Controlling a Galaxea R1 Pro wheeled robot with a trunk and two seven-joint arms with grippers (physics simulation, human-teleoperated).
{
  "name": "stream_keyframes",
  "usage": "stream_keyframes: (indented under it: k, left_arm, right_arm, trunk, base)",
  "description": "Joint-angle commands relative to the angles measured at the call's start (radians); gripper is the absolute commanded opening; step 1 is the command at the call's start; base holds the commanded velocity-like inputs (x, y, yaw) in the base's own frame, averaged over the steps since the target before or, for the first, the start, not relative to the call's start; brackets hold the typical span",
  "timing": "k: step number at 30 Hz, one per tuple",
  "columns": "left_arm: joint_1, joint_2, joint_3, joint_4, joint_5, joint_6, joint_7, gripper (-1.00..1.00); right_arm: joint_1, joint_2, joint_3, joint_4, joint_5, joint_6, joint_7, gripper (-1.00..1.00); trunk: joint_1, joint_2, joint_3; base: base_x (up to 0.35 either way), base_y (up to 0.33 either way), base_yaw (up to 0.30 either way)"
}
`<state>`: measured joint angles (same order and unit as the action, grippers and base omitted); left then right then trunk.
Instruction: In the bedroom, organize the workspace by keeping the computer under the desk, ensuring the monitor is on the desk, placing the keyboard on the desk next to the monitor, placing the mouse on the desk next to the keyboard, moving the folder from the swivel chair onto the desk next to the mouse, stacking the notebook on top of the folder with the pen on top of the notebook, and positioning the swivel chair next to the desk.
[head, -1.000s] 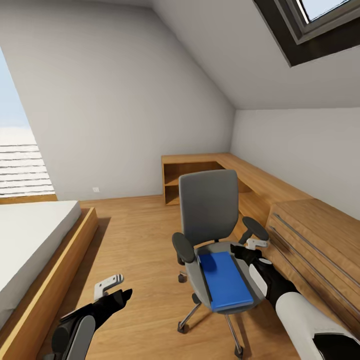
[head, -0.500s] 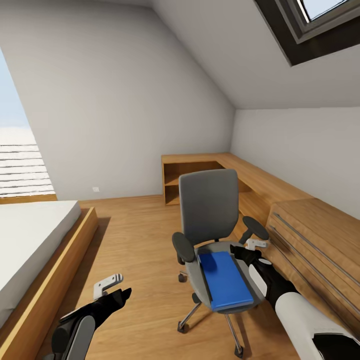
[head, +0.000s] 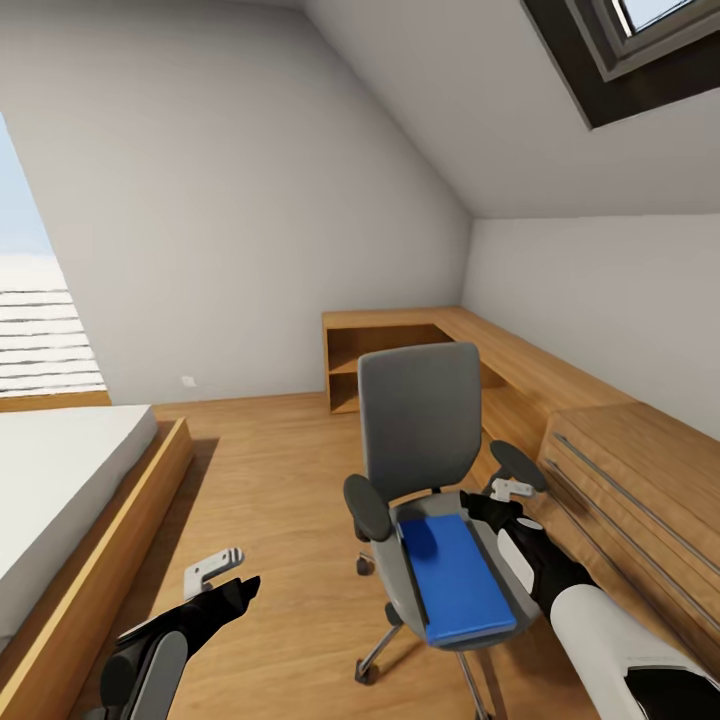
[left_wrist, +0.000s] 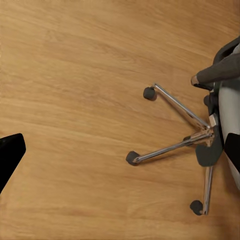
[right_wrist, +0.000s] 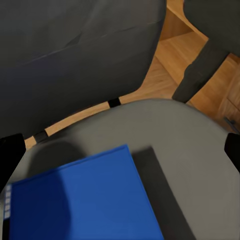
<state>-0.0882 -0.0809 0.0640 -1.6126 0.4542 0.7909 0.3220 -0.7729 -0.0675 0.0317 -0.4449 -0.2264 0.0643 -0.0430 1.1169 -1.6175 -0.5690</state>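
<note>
The folder (head: 455, 582), bright blue and flat, is seen lying on the grey seat of the swivel chair (head: 420, 420), just beside and slightly below the right gripper (head: 497, 500), whose jaws are held over the seat's edge near the chair's right armrest (head: 518, 465). In the right wrist view the folder (right_wrist: 85, 200) is shown on the seat between the two dark fingertips at the picture's edges, so the right jaws are spread wide and nothing is held. The chair's grey backrest (right_wrist: 75, 55) is seen just beyond the jaws.

The left gripper (head: 225, 580) is held low over the light wood plank floor (head: 270, 500), well apart from the chair. Its jaws are spread wide and are empty; two black fingertips are seen at the side edges of the left wrist view. The chrome five-spoke base (left_wrist: 192, 140) on castors is shown ahead of the left jaws.

A low wooden cabinet (head: 620, 480) is placed just past the right jaws, and a bed (head: 60, 490) lies beyond the left jaws
</note>
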Motion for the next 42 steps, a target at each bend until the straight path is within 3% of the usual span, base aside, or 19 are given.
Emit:
stream_keyframes:
  k: [1, 10, 12, 23, 31, 42]
  left_arm:
    - [-0.001, -0.001, 0.001, -0.001, 0.011, 0.004, 0.008, 1.0]
    - [-0.001, 0.003, 0.015, -0.001, 0.011, 0.003, 0.007, 1.0]
    - [-0.001, 0.003, 0.036, -0.001, 0.011, 0.004, 0.006, 1.0]
    - [-0.001, 0.003, 0.08, -0.005, 0.013, 0.006, 0.005, 1.0]
    - [-0.001, 0.003, 0.146, -0.006, 0.014, 0.003, 0.004, 1.0]
    - [-0.001, 0.003, 0.164, -0.007, 0.014, 0.002, 0.003, 1.0]
  right_arm:
    - [0.0, 0.0, 0.003, -0.002, -0.006, 0.006, -0.005, 1.0]
    - [0.0, 0.003, 0.006, 0.0, -0.005, 0.009, -0.004, 1.0]
    - [0.0, 0.003, 0.007, 0.0, -0.004, 0.009, -0.004, 1.0]
    - [0.0, 0.006, 0.009, 0.001, -0.003, 0.021, -0.004, 1.0]
    - [0.0, 0.012, 0.01, 0.001, -0.002, 0.029, -0.003, 1.0]
    - [0.0, 0.014, 0.01, -0.001, 0.0, 0.025, -0.004, 1.0]
  trunk:
    - [0.0, -0.001, -0.001]
    - [0.0, -0.001, -0.001]
    - [0.0, -0.001, -0.001]
    - [0.0, -0.001, -0.001]
    - [0.031, -0.057, -0.026]
    - [0.073, -0.134, -0.061]
  base:
    - [0.118, 0.0, 0.0]
    - [0.247, 0.0, 0.0]
    - [0.169, 0.0, 0.0]
    - [0.039, 0.0, 0.0]
    - [0.003, 0.0, 0.0]
    - [0.0, 0.0, 0.0]
